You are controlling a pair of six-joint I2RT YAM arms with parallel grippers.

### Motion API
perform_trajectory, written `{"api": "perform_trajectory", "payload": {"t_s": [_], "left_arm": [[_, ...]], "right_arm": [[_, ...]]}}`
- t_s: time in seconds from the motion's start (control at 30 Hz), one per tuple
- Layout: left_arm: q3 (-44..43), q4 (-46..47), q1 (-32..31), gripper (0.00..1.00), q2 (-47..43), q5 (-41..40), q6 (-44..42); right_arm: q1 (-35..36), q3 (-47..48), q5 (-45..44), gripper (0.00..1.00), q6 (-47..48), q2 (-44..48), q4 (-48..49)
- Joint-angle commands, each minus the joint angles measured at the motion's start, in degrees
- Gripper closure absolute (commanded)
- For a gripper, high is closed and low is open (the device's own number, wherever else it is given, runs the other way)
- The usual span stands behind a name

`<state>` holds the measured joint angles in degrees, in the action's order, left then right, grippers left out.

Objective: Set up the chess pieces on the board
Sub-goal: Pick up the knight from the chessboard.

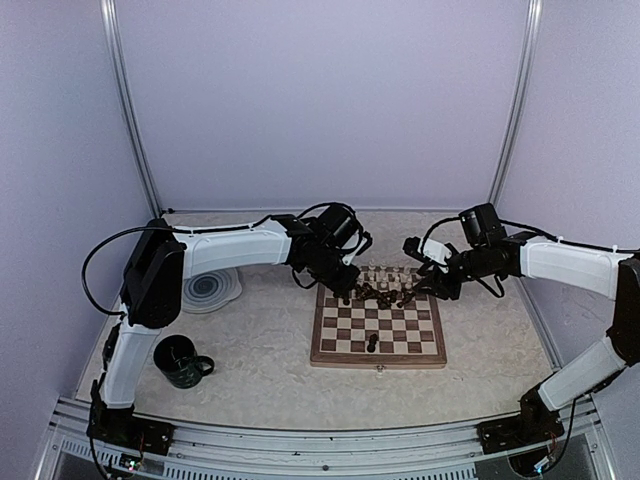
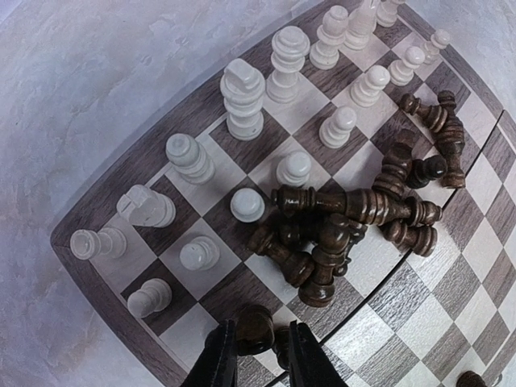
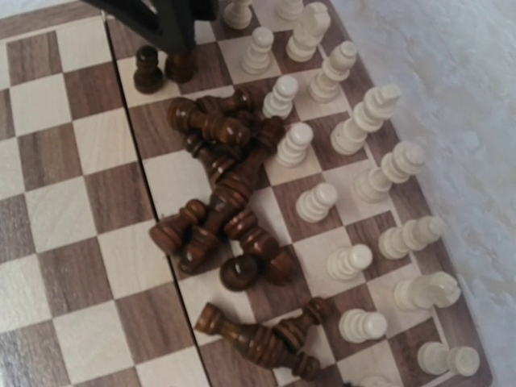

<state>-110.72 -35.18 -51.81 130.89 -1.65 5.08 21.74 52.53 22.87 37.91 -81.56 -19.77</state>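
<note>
The board (image 1: 330, 352) lies in the middle of the table. Cream pieces (image 2: 242, 97) stand in two rows along its far edge and also show in the right wrist view (image 3: 367, 121). Several dark pieces (image 2: 347, 218) lie toppled in a pile beside them, likewise in the right wrist view (image 3: 218, 193). My left gripper (image 2: 262, 334) is part open at an upright dark pawn (image 2: 251, 326) at the board's far left; a second dark pawn (image 3: 147, 68) stands right beside it. My right gripper (image 1: 415, 292) hovers over the pile's right side; its fingers are hidden. One dark piece (image 1: 373, 343) stands near the front.
A dark green mug (image 1: 182, 360) stands at the front left. A round grey swirl plate (image 1: 210, 290) lies left of the board, under the left arm. Pale walls and metal posts close in the back and sides.
</note>
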Motion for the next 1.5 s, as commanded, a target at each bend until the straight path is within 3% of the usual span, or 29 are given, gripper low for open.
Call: {"api": "perform_trajectory", "payload": {"t_s": [0.0, 0.4, 0.43, 0.5, 0.57, 1.27, 1.47], "left_arm": [[-1.08, -0.61, 0.12, 0.76, 1.73, -0.56, 0.52], [1.11, 2.02, -0.04, 0.72, -1.35, -0.77, 0.72], [1.26, 2.22, -0.04, 0.7, -1.67, -0.87, 0.68], [1.43, 2.39, 0.0, 0.53, -2.17, -1.56, 0.46], [1.55, 2.26, 0.16, 0.5, -2.3, -2.06, 0.2], [3.49, 1.1, 0.49, 0.81, -3.42, -0.76, 1.43], [3.55, 1.88, -0.03, 0.84, -6.47, -1.04, 0.89]], "right_arm": [[0.23, -0.77, -0.13, 0.56, 0.32, 1.25, 0.73], [0.46, -0.68, -0.23, 0.56, 0.31, 0.8, 0.7], [0.47, -0.68, -0.21, 0.56, 0.31, 0.75, 0.7], [0.5, -0.68, -0.26, 0.56, 0.24, 0.63, 0.65], [0.48, -0.68, -0.19, 0.56, 0.19, 0.54, 0.58], [0.93, -0.5, -0.39, 0.56, 0.17, -0.35, 0.41], [1.14, -0.41, -0.48, 0.57, 0.16, -0.78, 0.38]]}}
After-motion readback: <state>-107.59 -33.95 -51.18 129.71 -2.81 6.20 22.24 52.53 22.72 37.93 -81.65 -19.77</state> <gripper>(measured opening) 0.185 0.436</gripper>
